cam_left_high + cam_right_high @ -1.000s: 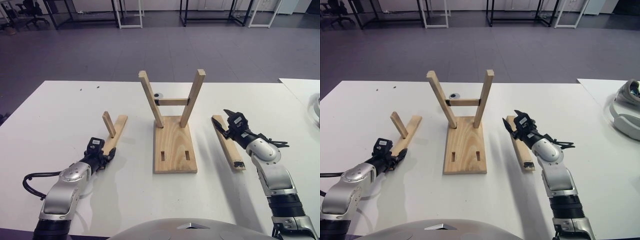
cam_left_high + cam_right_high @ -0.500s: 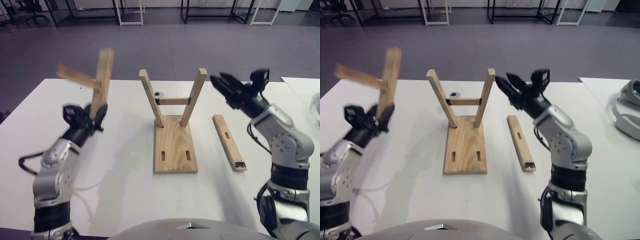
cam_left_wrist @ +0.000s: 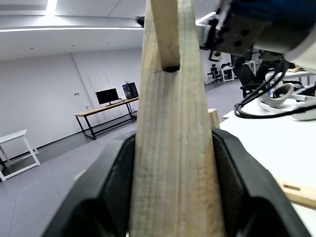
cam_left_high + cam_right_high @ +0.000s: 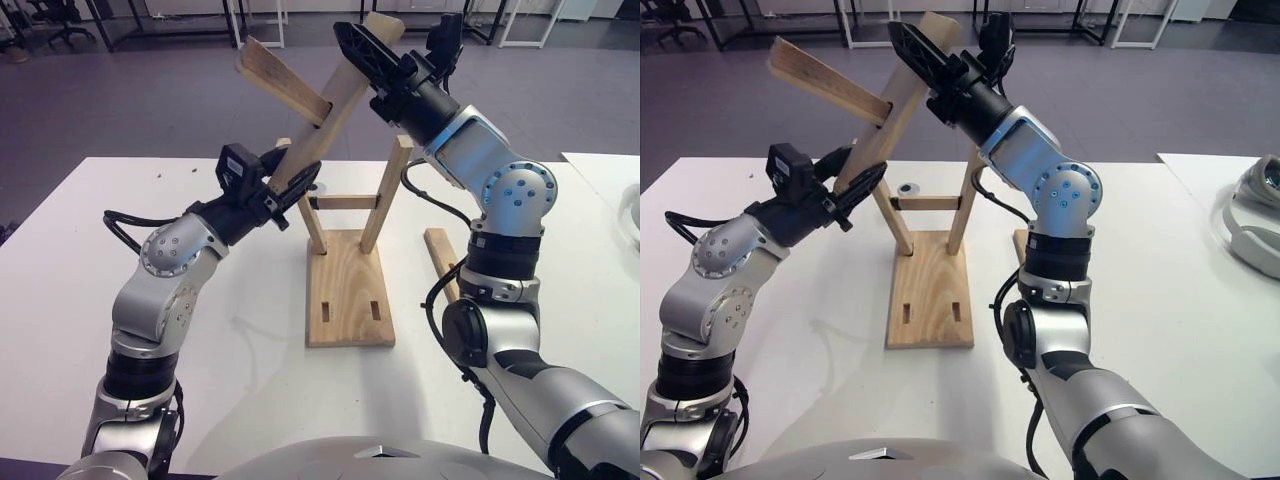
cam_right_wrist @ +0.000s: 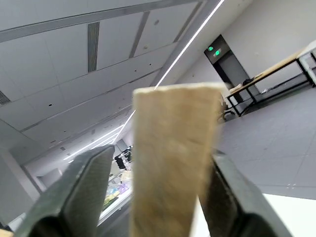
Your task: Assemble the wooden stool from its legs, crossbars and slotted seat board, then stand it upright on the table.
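- Left hand (image 4: 284, 192) clamped the lower end of a crossbar-fitted leg (image 4: 335, 105), holding it slanted above the table (image 4: 110, 225).
- Right hand (image 4: 366, 42) had its fingers spread, straddling the leg's top end.

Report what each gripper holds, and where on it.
Left gripper clamps the loose leg near its lower end, its crossbar sticking out higher up. Right gripper sits at that leg's top end; it is not gripping yet.

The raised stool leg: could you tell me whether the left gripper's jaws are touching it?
Touching. In the left wrist view, the left gripper has both jaws flush against the sides of the raised leg, with no gap showing.
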